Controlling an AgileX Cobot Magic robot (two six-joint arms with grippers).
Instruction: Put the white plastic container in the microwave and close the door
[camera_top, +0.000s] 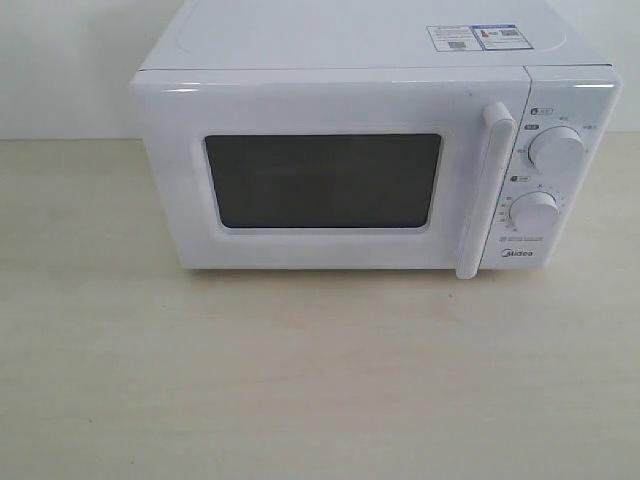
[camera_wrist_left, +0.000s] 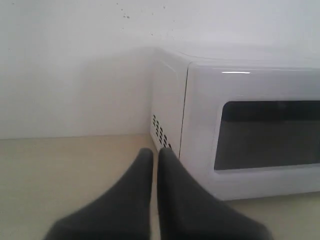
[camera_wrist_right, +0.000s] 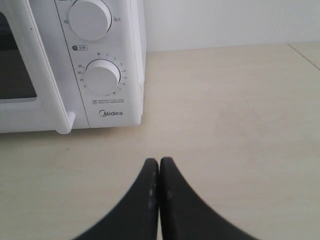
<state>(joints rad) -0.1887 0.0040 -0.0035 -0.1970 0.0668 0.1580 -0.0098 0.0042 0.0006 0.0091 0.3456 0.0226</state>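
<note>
The white Midea microwave (camera_top: 370, 140) stands at the back of the wooden table, its door (camera_top: 325, 180) closed flush, with the dark window and the vertical bar handle (camera_top: 484, 190) facing me. The white plastic container shows in no view. Neither gripper appears in the exterior view. My left gripper (camera_wrist_left: 155, 152) is shut and empty, well above the table by the microwave (camera_wrist_left: 240, 125) at its vented side corner. My right gripper (camera_wrist_right: 159, 162) is shut and empty over bare table, in front of the dial side of the microwave (camera_wrist_right: 100, 75).
The light wooden table (camera_top: 320, 370) stretches in front of the microwave. A white wall (camera_wrist_left: 75, 65) rises behind it. Two round dials (camera_top: 555, 150) sit on the microwave's right panel. A table seam or edge (camera_wrist_right: 305, 52) shows far off in the right wrist view.
</note>
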